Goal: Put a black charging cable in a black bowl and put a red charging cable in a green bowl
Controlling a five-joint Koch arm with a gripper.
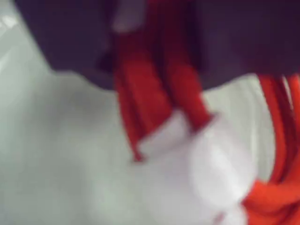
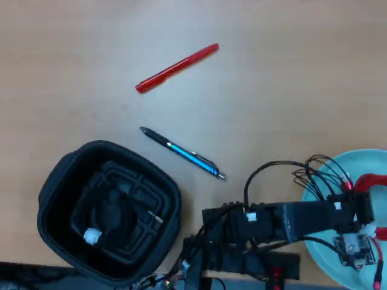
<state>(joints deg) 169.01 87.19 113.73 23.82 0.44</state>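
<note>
No writing or brand can be read in either view. The wrist view, badly blurred, shows the dark gripper (image 1: 159,70) pinching strands of the red cable (image 1: 140,108) above a white plug and the pale inside of the green bowl (image 1: 56,140). The overhead view alone shows the arm (image 2: 284,220) stretched rightward along the near edge of the bench (image 2: 72,48) over that bowl, the black cable (image 2: 112,208) coiled in the black bowl (image 2: 54,181) at near left, and a red pen (image 2: 176,67) and blue pen (image 2: 184,153) farther out.
</note>
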